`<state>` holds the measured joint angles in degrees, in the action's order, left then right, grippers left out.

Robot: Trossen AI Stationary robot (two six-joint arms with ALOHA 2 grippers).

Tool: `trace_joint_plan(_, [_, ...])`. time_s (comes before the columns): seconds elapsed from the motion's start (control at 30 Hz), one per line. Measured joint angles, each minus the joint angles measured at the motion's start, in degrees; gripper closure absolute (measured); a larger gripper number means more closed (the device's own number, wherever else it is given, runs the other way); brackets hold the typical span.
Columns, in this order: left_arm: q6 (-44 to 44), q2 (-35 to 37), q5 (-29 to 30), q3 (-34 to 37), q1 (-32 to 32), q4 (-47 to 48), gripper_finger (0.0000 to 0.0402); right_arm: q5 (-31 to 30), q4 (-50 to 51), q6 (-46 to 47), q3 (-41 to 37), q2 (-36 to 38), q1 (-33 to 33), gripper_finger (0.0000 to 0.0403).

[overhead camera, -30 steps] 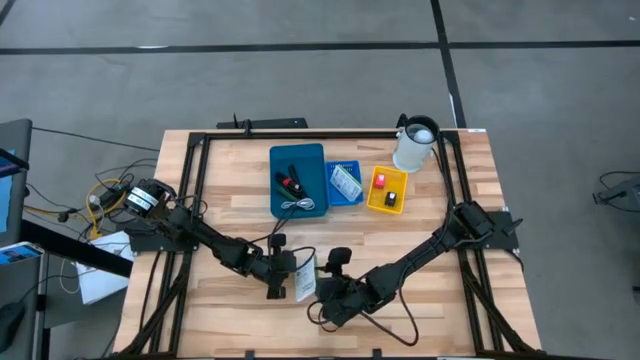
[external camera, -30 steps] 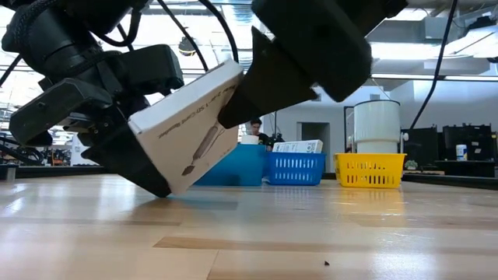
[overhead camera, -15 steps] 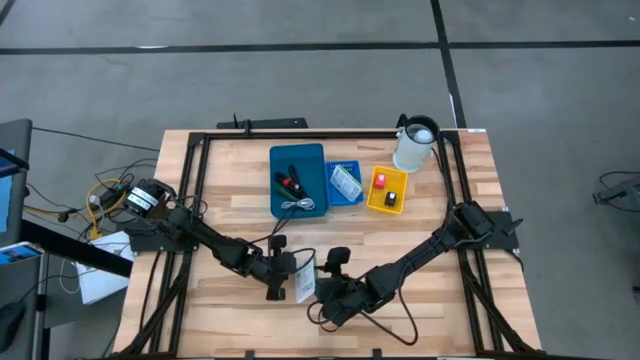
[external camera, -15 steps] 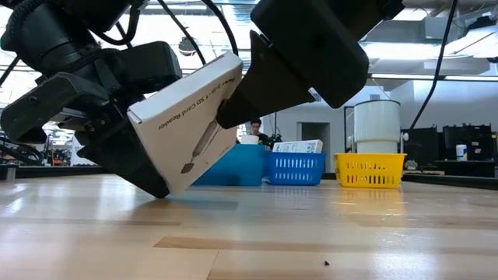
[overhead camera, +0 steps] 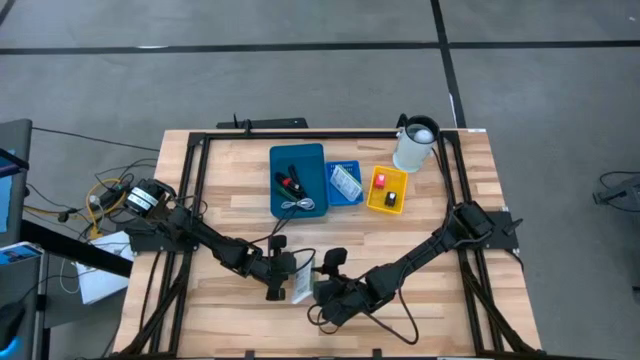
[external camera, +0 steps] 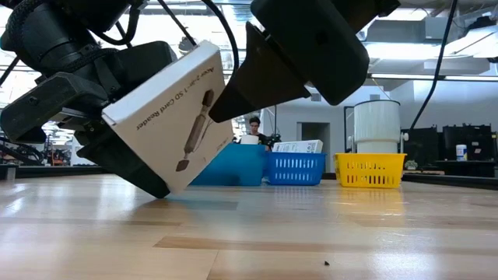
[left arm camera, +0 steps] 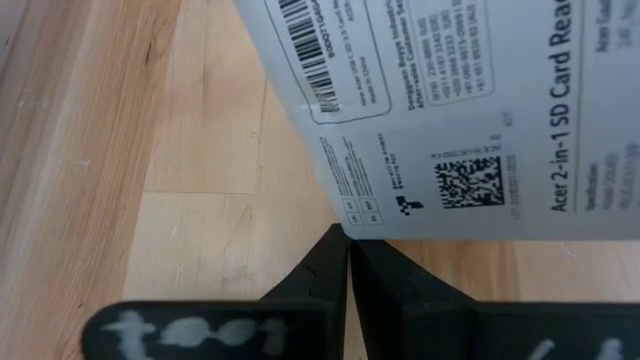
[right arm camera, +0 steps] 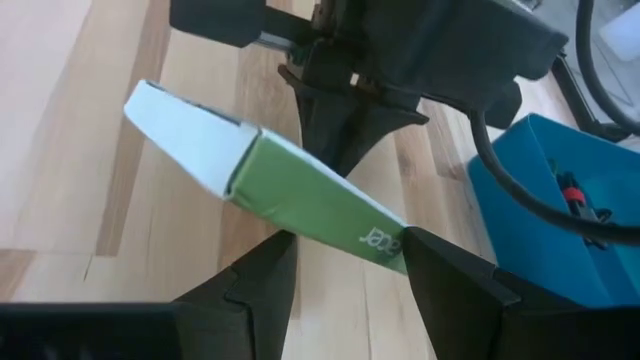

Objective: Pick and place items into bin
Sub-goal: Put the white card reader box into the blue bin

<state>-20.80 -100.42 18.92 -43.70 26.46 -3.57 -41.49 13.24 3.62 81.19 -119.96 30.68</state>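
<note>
A white, green-sided card-reader box (external camera: 175, 117), one of the items, stands tilted between my two grippers near the table's front middle (overhead camera: 301, 287). My right gripper (right arm camera: 347, 240) is shut on it, coming from the table's right (overhead camera: 320, 291). My left gripper (left arm camera: 347, 245) is shut, and its tips sit at the box's lower edge, on the box's left (overhead camera: 284, 288). I cannot tell whether the box's lowest corner (external camera: 170, 192) touches the table. The blue bin (overhead camera: 298, 180) at the back holds black cables and a red piece. My left gripper touches the box's lower edge (left arm camera: 345, 228) with its shut fingertips (left arm camera: 325, 262). It comes slanting down from the table's left and lies under the box's tilted underside. My right gripper pinches the box at its green narrow side (right arm camera: 372, 236), one finger (right arm camera: 262, 268) on each wide face. It comes slanting down from the table's right. The box sits tilted in the hold, its printed face toward the near edge.
Next to the blue bin stand a small blue basket (overhead camera: 345, 183) with a white packet and a yellow bin (overhead camera: 387, 190) with red and black pieces. A white jug (overhead camera: 415, 145) is at the back right. Bare wood lies along the near edge (external camera: 311, 233).
The box has tipped further up about its lower edge. Its upper edge has risen and its printed wide face now faces the near edge, while its lower corner has stayed in place. My right gripper has rolled a little with it. Both grippers have kept their places.
</note>
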Motion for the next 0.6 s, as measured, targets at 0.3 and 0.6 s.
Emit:
trace_joint_plan(0.3, [0.0,0.0,0.4,0.0,0.0,0.1,0.0401,0.9,-0.6,-1.2,0.0,0.0,-0.1,0.0221])
trace_joint_plan(0.6, [0.0,0.0,0.4,0.0,0.0,0.2,0.0401,-0.3,-0.4,-1.1,0.0,0.0,-0.1,0.022])
